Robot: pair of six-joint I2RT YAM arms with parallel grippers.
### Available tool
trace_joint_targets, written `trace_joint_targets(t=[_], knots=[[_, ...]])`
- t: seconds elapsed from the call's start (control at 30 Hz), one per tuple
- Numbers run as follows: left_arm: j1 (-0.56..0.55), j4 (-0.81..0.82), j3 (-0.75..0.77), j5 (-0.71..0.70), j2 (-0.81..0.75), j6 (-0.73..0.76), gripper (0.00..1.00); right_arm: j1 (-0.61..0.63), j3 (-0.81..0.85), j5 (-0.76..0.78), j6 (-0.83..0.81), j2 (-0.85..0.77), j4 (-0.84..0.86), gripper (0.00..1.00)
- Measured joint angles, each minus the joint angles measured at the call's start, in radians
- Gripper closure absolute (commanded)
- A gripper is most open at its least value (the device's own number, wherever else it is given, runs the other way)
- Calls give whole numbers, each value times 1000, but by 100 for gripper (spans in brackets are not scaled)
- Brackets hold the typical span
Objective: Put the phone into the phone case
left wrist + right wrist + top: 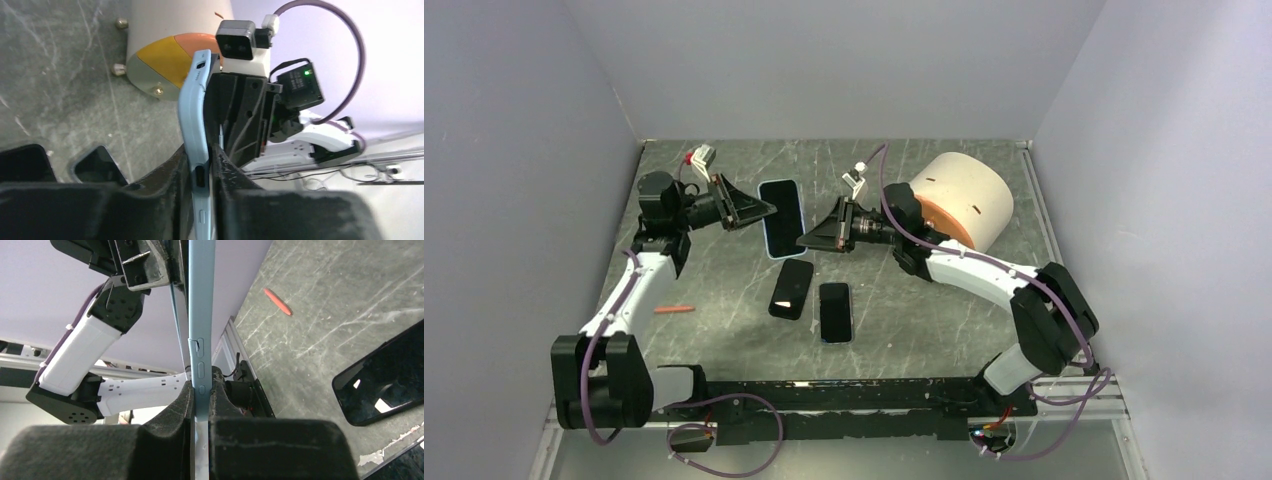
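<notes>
The phone case [782,217] is light blue with a dark face and is held off the table at mid-back. My left gripper [767,211] is slightly open around its left long edge. My right gripper [807,238] is shut on its lower right edge. The left wrist view shows the phone case [196,110] edge-on, between the slightly open fingers of my left gripper [202,170]. In the right wrist view the phone case [201,315] stands vertical in my right gripper [201,400]. One black phone [792,288] and a second phone [835,311] lie flat on the table, below the case.
A beige cylinder [959,200] with an orange end lies at the back right, close behind the right wrist. A small red stick [674,309] lies by the left arm. Grey walls enclose the table on three sides.
</notes>
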Motion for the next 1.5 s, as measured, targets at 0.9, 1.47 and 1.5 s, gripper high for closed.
trace_joint_targets(t=[0.9,1.47,1.5], knots=[[-113,237,8,139,-21,-44,91,-68,88,48,-135,-137,-98,34],[-189,158,8,186,-16,39,91,-113,216,-90,-162,-89,-145,42],[-189,148,8,186,-16,42,90,-113,218,-93,-166,-87,-158,43]])
